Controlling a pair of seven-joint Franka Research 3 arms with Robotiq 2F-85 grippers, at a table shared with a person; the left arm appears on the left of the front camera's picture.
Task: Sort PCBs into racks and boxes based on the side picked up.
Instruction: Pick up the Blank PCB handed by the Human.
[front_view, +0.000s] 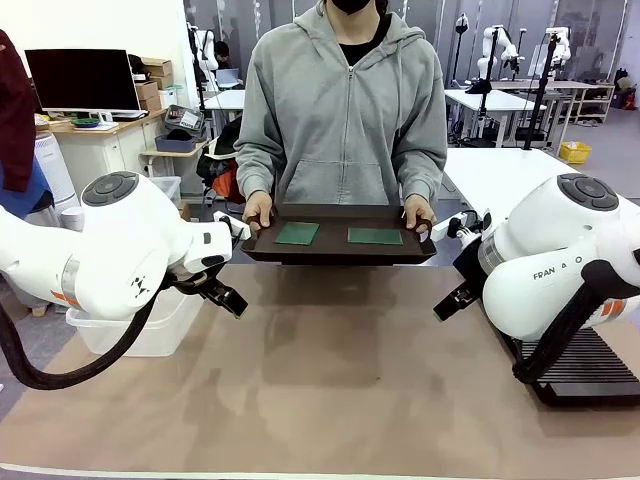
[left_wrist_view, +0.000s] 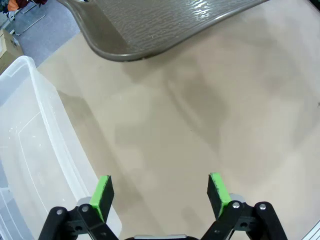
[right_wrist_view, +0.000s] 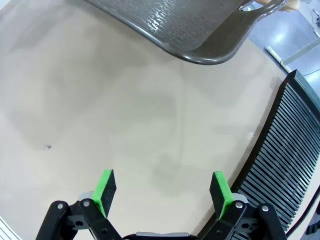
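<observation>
Nearest to the front camera are your two white arms, the left arm (front_view: 110, 250) and the right arm (front_view: 560, 260), one at each side of the brown worktop (front_view: 330, 390). The left hand (front_view: 232, 300) and the right hand (front_view: 450, 303) both hang released and carry nothing. At the far side a person (front_view: 340, 120) holds a dark brown tray (front_view: 340, 253) by its two ends. On it lie flat, side by side and apart, the left PCB (front_view: 297, 234) and the right PCB (front_view: 375, 236), each with a green face upward. The clear tub (front_view: 150, 335) stands at the left, partly behind your left arm; the black rack (front_view: 590, 370) lies at the right.

From the left wrist, the left hand (left_wrist_view: 160, 189) looks down on bare worktop (left_wrist_view: 200, 125), its green pads (left_wrist_view: 103, 192) wide apart with nothing between them. The tub (left_wrist_view: 30, 150) is just beside it, and the underside of the tray (left_wrist_view: 165, 20) is ahead, lifted off the worktop.

From the right wrist, the right hand (right_wrist_view: 162, 187) is likewise spread and free; the rack (right_wrist_view: 295, 150) is close at its side, the tray (right_wrist_view: 190, 25) ahead.

As I judge it, the step is the first pick, and nothing is sorted yet. Wait until the tray is steady, then come from above on the board nearer to that arm. A thin flat board gives little edge, so bring the pads low along two opposite sides, and keep away from the tray ends where the person grips. Notice which face is up before you lift, because it decides rack or tub.
</observation>
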